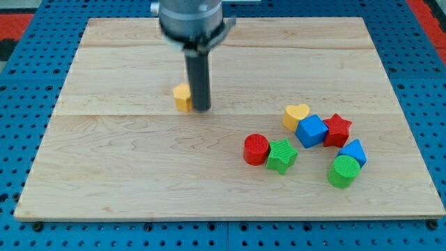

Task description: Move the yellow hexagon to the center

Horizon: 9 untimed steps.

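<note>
Board: we record one wooden board (pixel 230 188) lying on a blue pegboard surface (pixel 21 111).
Block count: we count eight blocks in all: two yellow, two red, two green, two blue.
Yellow hexagon: one yellow hexagon (pixel 182 97) lies left of the board's centre, at about 10 o'clock from it, well apart from the other blocks.
My tip: my tip (pixel 201 108) stands just beside the yellow hexagon, at its 3 o'clock, seemingly touching it.
Gripper state: the arm carries a plain rod only; we see no jaws to report as apart or together.
Cluster: seven blocks are grouped at about 4 o'clock from the centre.
Yellow heart: one yellow heart (pixel 295 114), at the cluster's 11 o'clock.
Blue cube: one blue cube (pixel 311 130), touching the heart and the red star (pixel 338 129).
Second blue block: one blue block (pixel 353 151), shape unclear, just above the green cylinder (pixel 343 171).
Red cylinder: one red cylinder (pixel 256 149), touching the green star (pixel 281 155) at the star's 9 o'clock.
Containers: we find nothing held inside anything.
</note>
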{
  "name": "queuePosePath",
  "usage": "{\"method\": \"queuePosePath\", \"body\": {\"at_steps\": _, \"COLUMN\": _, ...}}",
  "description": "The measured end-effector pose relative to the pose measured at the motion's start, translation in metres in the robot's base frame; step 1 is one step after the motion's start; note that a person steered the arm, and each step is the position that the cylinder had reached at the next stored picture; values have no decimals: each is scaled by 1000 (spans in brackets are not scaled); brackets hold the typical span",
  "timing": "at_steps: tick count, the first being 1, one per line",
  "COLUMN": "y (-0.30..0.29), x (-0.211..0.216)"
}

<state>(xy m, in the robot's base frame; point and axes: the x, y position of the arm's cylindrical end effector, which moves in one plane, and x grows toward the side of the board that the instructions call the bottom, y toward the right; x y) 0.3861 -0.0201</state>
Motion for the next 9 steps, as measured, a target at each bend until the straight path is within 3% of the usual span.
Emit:
{"method": "queuePosePath", "body": {"at_steps": 1, "y": 9, "x": -25}}
{"method": "queuePosePath", "body": {"at_steps": 2, "y": 59, "x": 39}}
{"method": "queuePosePath", "body": {"at_steps": 3, "y": -39, "x": 76}}
{"method": "queuePosePath", "body": {"at_steps": 4, "y": -88, "x": 3}}
{"method": "queuePosePath", "body": {"at_steps": 5, "y": -51, "x": -16}}
{"method": "queuePosePath", "body": {"at_steps": 6, "y": -100, "x": 18}}
{"method": "queuePosePath", "body": {"at_steps": 7, "y": -16, "x": 38}}
{"method": "queuePosePath", "body": {"at_steps": 8, "y": 22, "x": -3}}
{"method": "queuePosePath", "body": {"at_steps": 9, "y": -14, "x": -102}}
